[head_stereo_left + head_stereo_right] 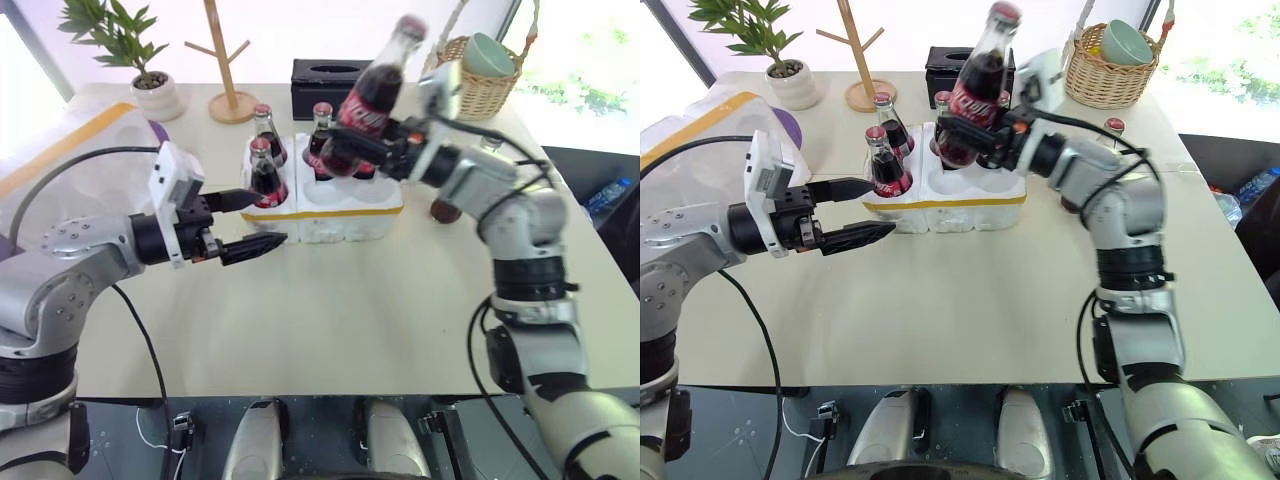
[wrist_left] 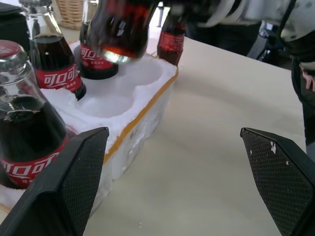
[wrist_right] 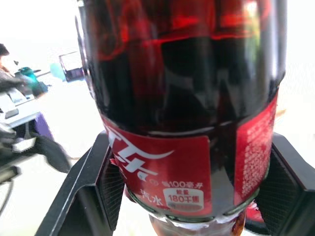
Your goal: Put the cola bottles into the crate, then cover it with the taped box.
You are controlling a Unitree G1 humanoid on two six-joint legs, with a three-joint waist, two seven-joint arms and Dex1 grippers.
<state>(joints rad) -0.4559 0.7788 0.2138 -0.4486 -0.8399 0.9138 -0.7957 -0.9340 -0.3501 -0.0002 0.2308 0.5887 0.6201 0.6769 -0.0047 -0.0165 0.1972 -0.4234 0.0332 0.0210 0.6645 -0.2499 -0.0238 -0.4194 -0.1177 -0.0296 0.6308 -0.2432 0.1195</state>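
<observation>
My right gripper (image 1: 347,152) is shut on the lower body of a cola bottle (image 1: 372,92). The bottle tilts in the air just above the right half of the crate (image 1: 330,213), a low white styrofoam block with a yellow band. The right wrist view has this bottle (image 3: 187,123) between both black fingers (image 3: 83,196). Other cola bottles (image 1: 264,175) (image 1: 266,127) (image 1: 322,120) stand upright in the crate's wells. One more cola bottle (image 1: 1117,126) stands on the table behind my right arm. My left gripper (image 1: 270,217) is open and empty beside the crate's front left corner. The taped box (image 1: 60,150) lies at the far left.
A black tissue box (image 1: 330,75) sits behind the crate. A wicker basket (image 1: 480,90) holding a green bowl is at the back right. A potted plant (image 1: 150,90) and a wooden stand (image 1: 230,70) are at the back left. Bare table (image 1: 350,310) lies in front.
</observation>
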